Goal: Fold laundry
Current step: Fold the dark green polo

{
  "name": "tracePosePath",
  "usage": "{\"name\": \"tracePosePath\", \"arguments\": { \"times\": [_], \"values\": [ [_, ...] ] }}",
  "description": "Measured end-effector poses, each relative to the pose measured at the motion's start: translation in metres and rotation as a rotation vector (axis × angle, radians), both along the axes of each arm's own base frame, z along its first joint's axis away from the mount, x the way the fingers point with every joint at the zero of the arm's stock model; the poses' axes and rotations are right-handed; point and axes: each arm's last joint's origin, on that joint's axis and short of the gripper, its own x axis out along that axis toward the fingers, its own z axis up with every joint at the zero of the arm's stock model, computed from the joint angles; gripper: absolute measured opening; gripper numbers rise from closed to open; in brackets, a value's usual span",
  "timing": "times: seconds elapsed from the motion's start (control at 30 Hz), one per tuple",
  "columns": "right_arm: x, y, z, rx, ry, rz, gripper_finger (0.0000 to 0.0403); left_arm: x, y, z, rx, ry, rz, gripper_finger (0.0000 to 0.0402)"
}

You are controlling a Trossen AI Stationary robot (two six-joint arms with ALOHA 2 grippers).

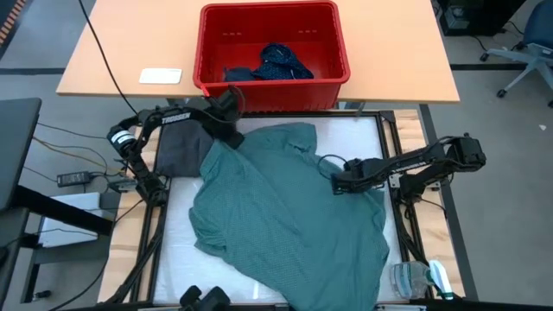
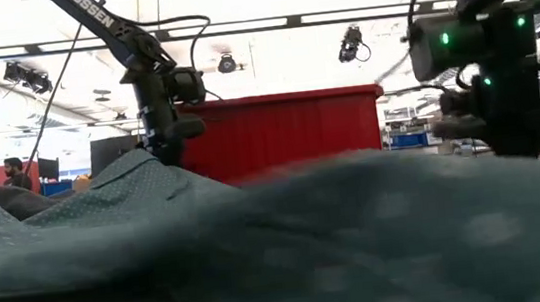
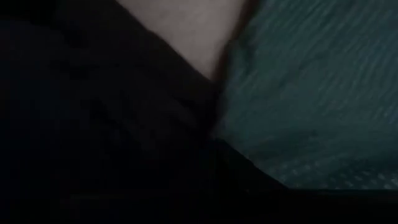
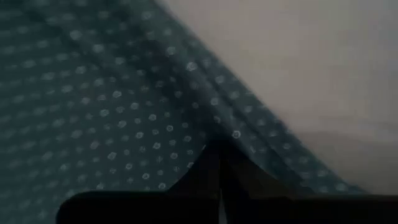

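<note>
From above: teal shirt (image 1: pixel 289 212) spread rumpled across the white pad of the desk (image 1: pixel 177 250), collar end toward the red basket (image 1: pixel 273 52). Charcoal grey piece (image 1: pixel 180 147) lying flat at the shirt's far left corner, partly tucked under it. Navy dotted piece (image 1: pixel 278 62) heaped inside the basket, which stands on the wooden table (image 1: pixel 112 52) beyond the pad. Left claw (image 1: pixel 226 130) down at the shirt's upper left edge, pinched shut on the teal cloth beside the grey piece. Right claw (image 1: pixel 339 183) reaching in from the right, closed on a raised fold near the shirt's right side. White card (image 1: pixel 161 75) lying on the wooden table, left of the basket.

At desk height: shirt (image 2: pixel 289 239) filling the foreground as a blurred ridge. Left claw (image 2: pixel 164 142) pulling a peak of cloth up in front of the basket (image 2: pixel 288 129). Right arm's wrist housing (image 2: pixel 486 58) with green lights standing at the right. Person (image 2: pixel 14 173) small, far back in the room at left.

Left wrist: mostly dark, teal weave (image 3: pixel 317 93) close against the lens, a pale strip of pad (image 3: pixel 186 31) showing.

Right wrist: dotted teal cloth (image 4: pixel 112 106) gathered into the shut claw (image 4: pixel 217 165), pale pad (image 4: pixel 311 68) behind.
</note>
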Motion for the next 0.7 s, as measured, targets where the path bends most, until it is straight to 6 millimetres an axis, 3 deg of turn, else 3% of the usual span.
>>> {"name": "tracePosePath", "arguments": {
  "times": [0.13,0.33,0.6,0.7],
  "values": [
    [-0.013,-0.022,0.008,-0.111,0.131,-0.024,0.0007,-0.01,0.007,0.002,-0.008,0.01,0.036,0.0001],
    [-0.008,-0.046,0.03,-0.174,0.054,0.076,0.0012,-0.024,0.005,0.009,-0.036,0.041,0.043,0.0005],
    [0.005,-0.029,0.07,-0.157,-0.249,0.217,0.0062,-0.046,-0.029,0.064,0.046,-0.045,-0.125,0.0006],
    [0.008,-0.018,0.078,-0.156,-0.349,0.254,0.0076,-0.054,-0.047,0.073,0.022,-0.15,-0.13,0.0006]
  ]
}}
